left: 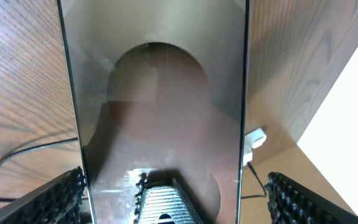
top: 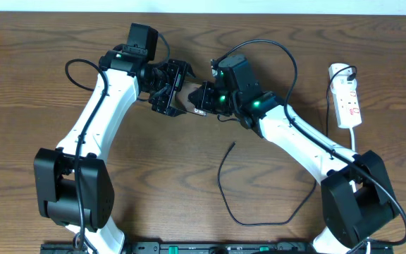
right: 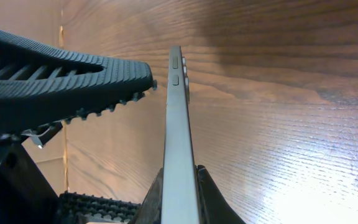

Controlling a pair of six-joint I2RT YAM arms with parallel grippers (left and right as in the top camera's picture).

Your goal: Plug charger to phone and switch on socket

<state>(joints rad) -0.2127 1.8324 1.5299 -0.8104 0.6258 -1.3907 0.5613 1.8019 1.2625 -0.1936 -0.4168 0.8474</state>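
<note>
The phone (left: 160, 124), a flat silver-grey rectangular slab with a glossy face, is being held on edge between the two arms, over the far middle of the brown wood-grain table (top: 34, 85). The right gripper (right: 180, 186), black and two-fingered, is clamping it in a narrow grip. In the right wrist view the slab is showing edge-on with its side buttons facing the camera, and the black fingers (right: 213, 200) are pressing on both flat faces at its near end. The left gripper (left: 176, 177) is standing wide, its ribbed fingers (left: 55, 199) flanking the phone's long edges. A strip of wood is showing between the slab and the finger on the right of that view; on the other side I cannot tell whether finger and edge are touching. The charger (top: 220, 185), a thin black cable, is lying loose on the table in an open curve in front of the right arm, its small plug tip (top: 232, 144) well apart from the phone. The socket (top: 347, 99), a narrow white power strip with red switch marks, is lying near the table's right edge, well apart from both grippers
</note>
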